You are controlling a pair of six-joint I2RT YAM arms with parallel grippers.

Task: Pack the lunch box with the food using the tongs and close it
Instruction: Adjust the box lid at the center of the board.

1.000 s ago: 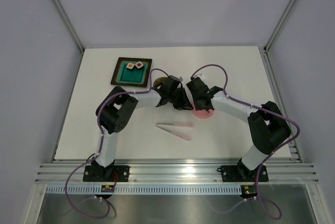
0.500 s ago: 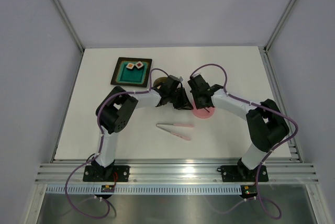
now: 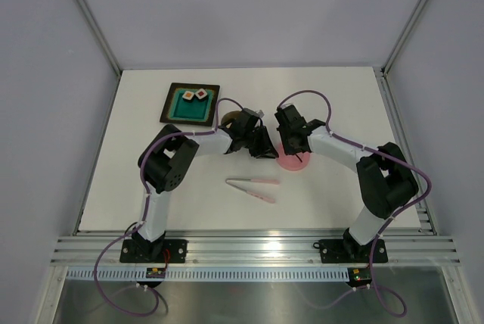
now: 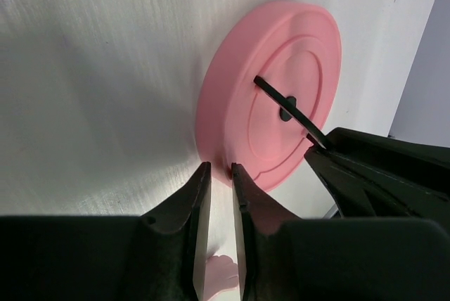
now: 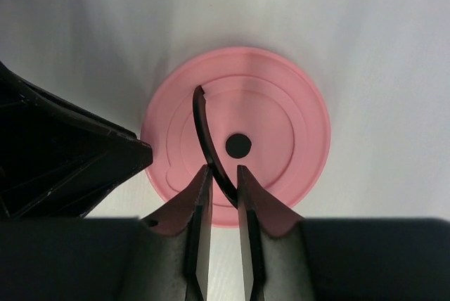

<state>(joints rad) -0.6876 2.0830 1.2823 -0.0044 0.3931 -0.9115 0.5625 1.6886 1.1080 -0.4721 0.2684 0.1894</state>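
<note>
The lunch box's pink lid [image 3: 290, 160] lies flat on the table between my two grippers. In the right wrist view my right gripper [image 5: 223, 171] is shut on the curved black handle [image 5: 205, 129] of the lid [image 5: 281, 139]. My left gripper [image 4: 218, 169] stands at the lid's [image 4: 239, 104] near rim, its jaws a narrow gap apart with the rim between them. The steel tin [image 3: 231, 117] peeks out behind the left arm. The tongs [image 3: 253, 185] lie loose on the table nearer the bases. Two food cubes [image 3: 194, 95] sit far left.
The food cubes rest in a black tray [image 3: 175, 112] with a teal inside, at the far left of the table. The right gripper's black body [image 4: 380, 174] crowds the lid from one side and the left gripper's body [image 5: 63, 153] from the other.
The right gripper's jaws have narrowed onto the lid's handle and the arm has edged slightly right. The left gripper's jaws have parted a little at the rim.
</note>
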